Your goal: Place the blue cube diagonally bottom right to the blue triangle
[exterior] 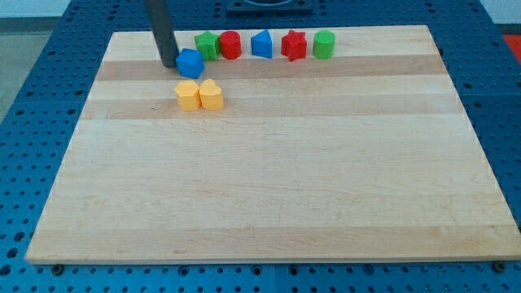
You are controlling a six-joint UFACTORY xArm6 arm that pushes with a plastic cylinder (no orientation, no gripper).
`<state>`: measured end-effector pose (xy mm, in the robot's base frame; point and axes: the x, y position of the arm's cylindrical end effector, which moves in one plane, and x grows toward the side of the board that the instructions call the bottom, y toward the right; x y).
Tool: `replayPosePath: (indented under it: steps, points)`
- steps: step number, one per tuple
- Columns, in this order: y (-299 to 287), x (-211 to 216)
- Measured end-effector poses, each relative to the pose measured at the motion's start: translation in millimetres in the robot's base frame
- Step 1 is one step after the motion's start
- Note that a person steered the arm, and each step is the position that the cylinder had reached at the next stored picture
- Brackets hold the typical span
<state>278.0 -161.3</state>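
The blue cube [190, 63] sits near the view's top left of the wooden board [269, 187]. My tip [168, 62] is at the cube's left side, touching or almost touching it. The blue triangle [261, 45] stands in the top row, to the right of the cube and a little higher. The rod rises from the tip out of the view's top.
The top row holds a green block [206, 45], a red cylinder [230, 45], a red star-like block [293, 45] and a green cylinder [324, 44]. Two yellow blocks [188, 95] [211, 95] sit side by side just below the blue cube.
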Motion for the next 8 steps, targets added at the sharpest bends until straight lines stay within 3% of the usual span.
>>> replayPosePath:
  steps: [3, 6, 8]
  points:
    - [88.7, 36.6]
    - [190.5, 44.3]
    - [156.1, 33.9]
